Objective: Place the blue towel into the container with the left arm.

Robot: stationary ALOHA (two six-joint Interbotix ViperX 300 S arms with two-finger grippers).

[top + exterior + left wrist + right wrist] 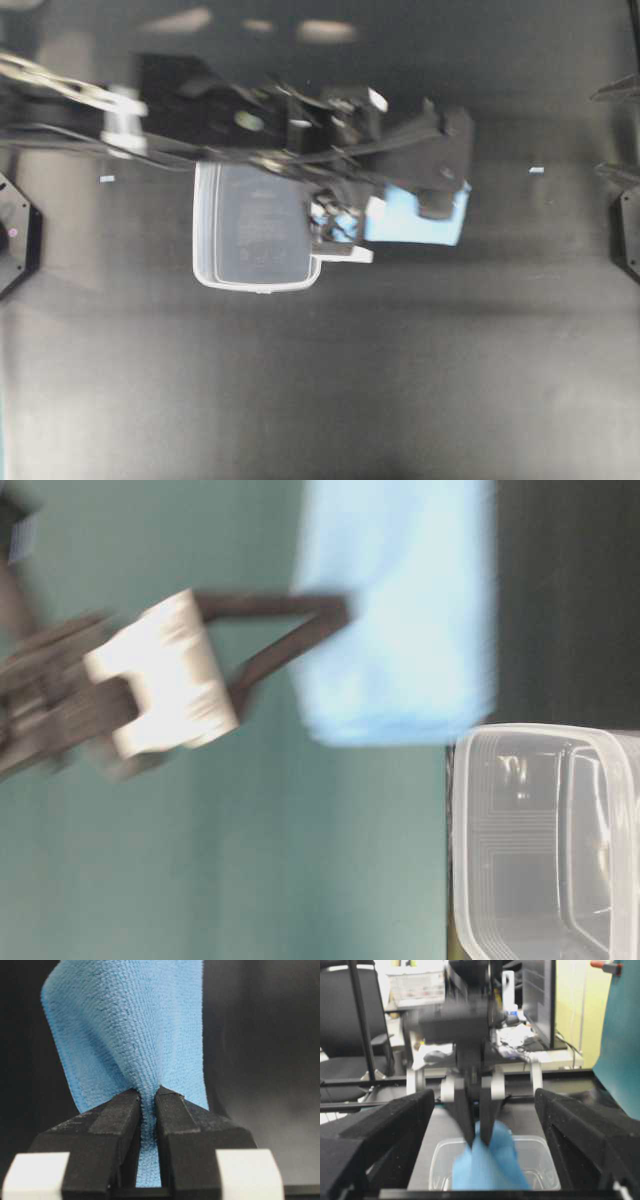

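- Towel count stood at one: a single blue towel (135,1035) hung pinched between the two closed fingers (117,1125) of the left gripper (148,1094), its fabric bunched into a fold where the black tips met
- One container (255,228), a clear tub, sat on the black table (320,400); the overhead view placed the towel just to its right, lifted clear of the surface, with the left arm (300,130) stretched across above both
- From table level, the towel (400,610) appeared as one pale blue slab beside the tub's rim (540,742), not inside it; the picture was blurred, so whether cloth and rim touched could not be told
- The right wrist view looked across at the left gripper (477,1142) with the towel (487,1165) dangling in front of the container (530,1160)
- Two broad black fingers (395,1130) of the right gripper framed that view, standing wide apart with nothing between them
- Two small pale marks (106,179) lay on the table, one toward each side
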